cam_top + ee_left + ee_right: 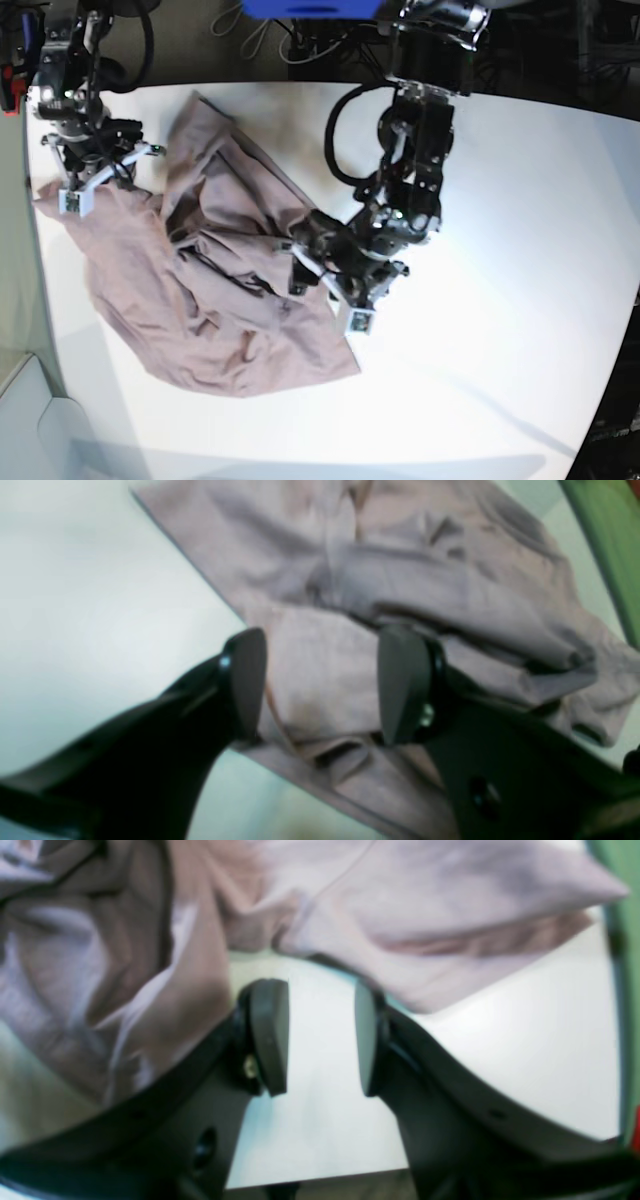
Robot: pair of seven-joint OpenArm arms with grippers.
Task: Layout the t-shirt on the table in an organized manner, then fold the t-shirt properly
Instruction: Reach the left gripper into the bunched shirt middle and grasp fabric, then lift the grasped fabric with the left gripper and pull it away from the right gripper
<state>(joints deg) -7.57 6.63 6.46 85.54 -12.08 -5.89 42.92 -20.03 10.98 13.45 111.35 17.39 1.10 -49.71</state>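
Cloth of the t-shirt (215,300) lay rumpled on the counter (500,250), left pincer (320,685) wide above a fold, right pincer (320,1037) wide over bare surface; grabbing layered fabric risked worse bunching.

White table (500,200) under crumpled t-shirt (220,300)

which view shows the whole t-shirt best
The base view: it shows the entire t-shirt crumpled on the table, most edges visible. The left wrist view shows only blurred folds beneath the open left gripper; the right wrist view shows just large rumpled parts to the left of and beyond the open right gripper.
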